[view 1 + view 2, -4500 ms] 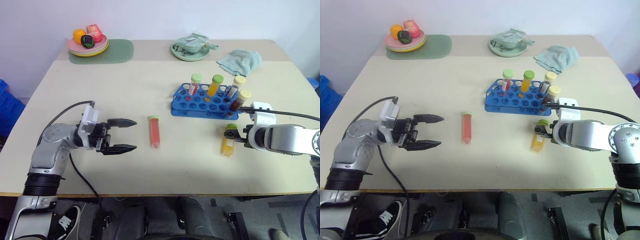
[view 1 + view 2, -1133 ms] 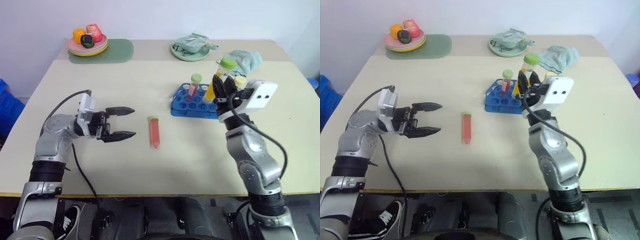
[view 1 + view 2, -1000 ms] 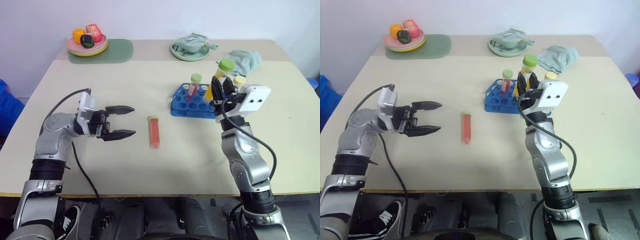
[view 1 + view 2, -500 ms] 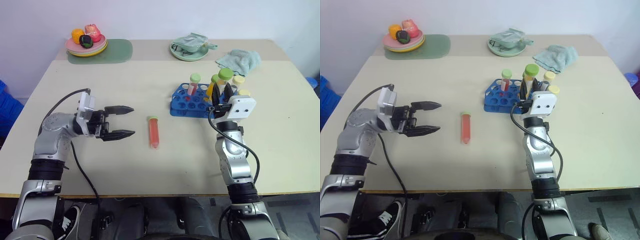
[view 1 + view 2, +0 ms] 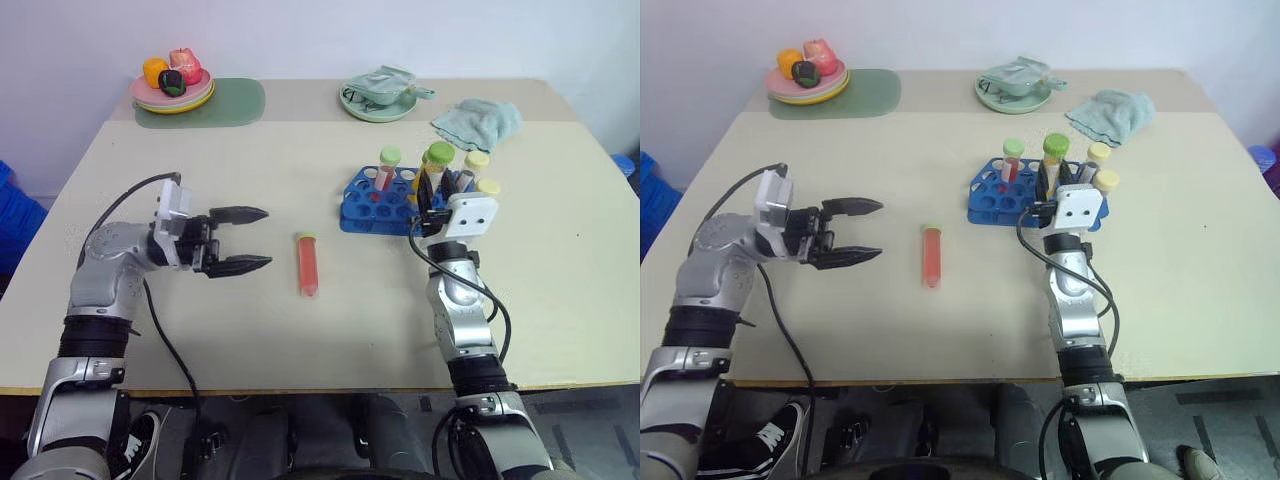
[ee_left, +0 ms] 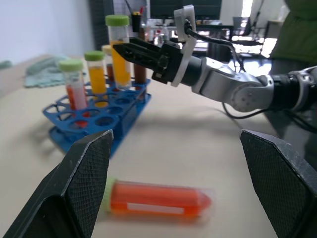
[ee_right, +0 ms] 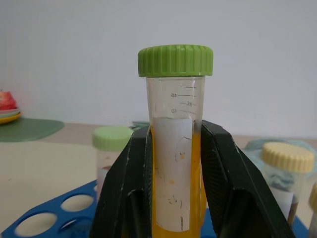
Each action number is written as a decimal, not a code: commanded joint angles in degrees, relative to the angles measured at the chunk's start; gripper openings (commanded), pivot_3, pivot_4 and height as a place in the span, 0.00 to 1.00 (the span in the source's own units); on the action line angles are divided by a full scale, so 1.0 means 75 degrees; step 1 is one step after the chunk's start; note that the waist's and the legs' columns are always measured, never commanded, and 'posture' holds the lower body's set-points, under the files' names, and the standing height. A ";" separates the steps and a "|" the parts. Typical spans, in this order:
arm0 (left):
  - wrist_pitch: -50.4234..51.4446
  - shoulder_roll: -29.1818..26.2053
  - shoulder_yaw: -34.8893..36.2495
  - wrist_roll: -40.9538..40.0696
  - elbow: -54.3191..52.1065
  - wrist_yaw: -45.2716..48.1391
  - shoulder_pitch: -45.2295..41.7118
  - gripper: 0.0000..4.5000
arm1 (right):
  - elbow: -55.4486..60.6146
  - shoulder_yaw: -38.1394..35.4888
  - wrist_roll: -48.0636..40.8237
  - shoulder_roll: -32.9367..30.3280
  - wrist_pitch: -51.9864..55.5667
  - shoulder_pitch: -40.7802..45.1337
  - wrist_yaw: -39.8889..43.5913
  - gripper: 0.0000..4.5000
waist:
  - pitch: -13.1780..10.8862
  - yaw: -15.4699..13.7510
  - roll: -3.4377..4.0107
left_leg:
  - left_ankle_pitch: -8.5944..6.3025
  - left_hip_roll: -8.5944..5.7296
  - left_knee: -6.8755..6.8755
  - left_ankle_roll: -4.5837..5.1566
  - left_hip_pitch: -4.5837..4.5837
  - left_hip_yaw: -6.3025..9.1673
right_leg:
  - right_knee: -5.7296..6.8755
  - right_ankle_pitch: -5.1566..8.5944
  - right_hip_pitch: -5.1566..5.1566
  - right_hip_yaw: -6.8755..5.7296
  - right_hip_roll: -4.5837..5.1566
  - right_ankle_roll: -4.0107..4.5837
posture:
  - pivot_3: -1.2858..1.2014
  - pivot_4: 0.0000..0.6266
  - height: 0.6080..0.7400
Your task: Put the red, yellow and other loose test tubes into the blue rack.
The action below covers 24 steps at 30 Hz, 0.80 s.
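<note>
Right gripper [image 7: 174, 188] clamped on upright yellow tube [image 7: 174, 163] above blue rack [image 5: 385, 205]. Left gripper [image 5: 245, 239] jaws apart; red-orange tube [image 5: 308, 265] lies just beyond them.

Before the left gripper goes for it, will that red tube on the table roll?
Probably not. The red tube lies on its side on the bare table, though a nudge across it may roll it. Its wider green cap might make it curve. Smooth plastic may slip in open left gripper.

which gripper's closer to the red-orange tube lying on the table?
Left. The open left gripper hovers just beside the red-orange tube, jaws aimed toward it. The right gripper is farther off at the blue rack, shut on the yellow tube.
</note>
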<state>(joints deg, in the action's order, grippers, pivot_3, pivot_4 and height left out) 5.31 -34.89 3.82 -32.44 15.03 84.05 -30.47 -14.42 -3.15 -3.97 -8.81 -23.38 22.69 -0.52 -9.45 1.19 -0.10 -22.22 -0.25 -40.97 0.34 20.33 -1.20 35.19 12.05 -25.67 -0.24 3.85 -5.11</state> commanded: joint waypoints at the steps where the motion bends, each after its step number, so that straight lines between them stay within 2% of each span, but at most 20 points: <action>1: -0.0149 -0.0030 0.0253 -0.0020 -0.0123 -0.0066 -0.0139 0.93 | 0.0042 -0.0178 0.0062 -0.0037 -0.0240 0.0105 0.0048 0.17 | 0.0000 0.0009 0.0000 | 0.0000 0.0000 0.0000 0.0000 -0.0001 -0.0001 | 0.0000 0.0000 0.0000 0.0000 0.0000 0.0000 | 0.52 0.24 1.00; 15: -0.0062 -0.0055 0.0226 -0.0062 -0.0173 -0.0087 -0.0138 0.93 | 0.0098 -0.0173 0.0276 0.0153 -0.0326 -0.0329 0.0142 0.17 | 0.0000 0.0021 0.0001 | 0.0001 0.0000 0.0000 -0.0002 -0.0002 -0.0003 | 0.0003 0.0000 0.0000 0.0000 -0.0001 0.0000 | 0.52 0.24 1.00; 24: 0.0046 -0.0103 0.0252 -0.0088 -0.0316 -0.0129 -0.0048 0.93 | -0.0117 -0.0168 0.0396 0.0227 -0.0369 -0.0138 0.0139 0.17 | 0.0000 0.0023 0.0001 | 0.0002 0.0000 0.0000 -0.0003 -0.0002 -0.0004 | 0.0004 0.0000 0.0000 0.0000 -0.0001 0.0000 | 0.52 0.24 1.00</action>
<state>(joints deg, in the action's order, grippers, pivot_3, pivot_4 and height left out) 5.75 -34.92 3.84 -32.45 14.77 83.28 -30.46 -16.07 -4.65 -1.22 -7.59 -24.45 20.60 0.45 -9.45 1.37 -0.09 -22.21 -0.25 -40.97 0.32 20.31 -1.23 35.22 12.05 -25.67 -0.24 3.84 -5.11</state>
